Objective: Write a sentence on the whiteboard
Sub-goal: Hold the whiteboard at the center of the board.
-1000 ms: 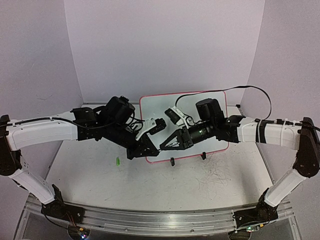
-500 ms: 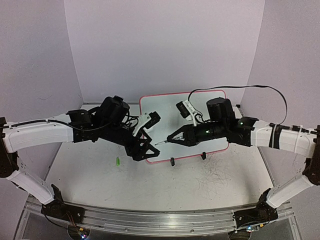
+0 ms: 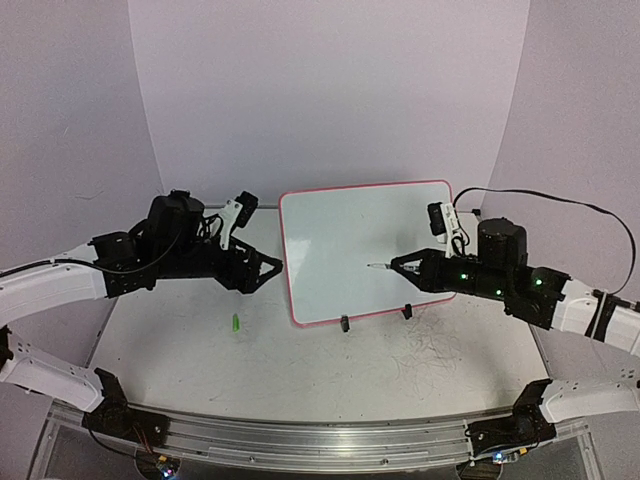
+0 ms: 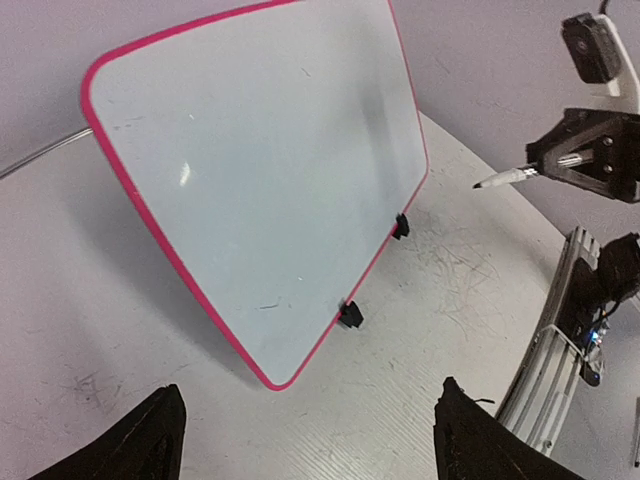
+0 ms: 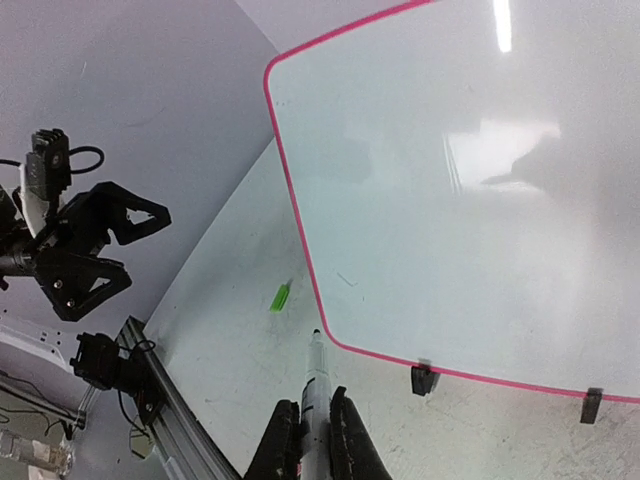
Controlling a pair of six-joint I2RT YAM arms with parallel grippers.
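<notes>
1. Top external view: nearest the arm bases, the table (image 3: pixel 300 385) carries dark scribble marks (image 3: pixel 432 352) toward its right side. A small green piece (image 3: pixel 235 323) lies left of centre.
2. Further in, the left gripper (image 3: pixel 270 268) hovers just beside the left edge of the whiteboard (image 3: pixel 340 230). In the left wrist view its fingers (image 4: pixel 150 440) are spread wide with nothing between them.
3. Opposite it, the right gripper (image 3: pixel 405 266) is pinched narrow on a white marker (image 3: pixel 382 266). The right wrist view shows the marker's body clamped between both fingers (image 5: pixel 282 445). Its dark tip points left toward the board, apart from the board face.
4. Between the two arms the whiteboard stands mid-table, leaning back on two black clip feet (image 3: pixel 344 323). Its red-pink rim runs all round, and the plain wall (image 3: pixel 330 90) rises behind it.
</notes>
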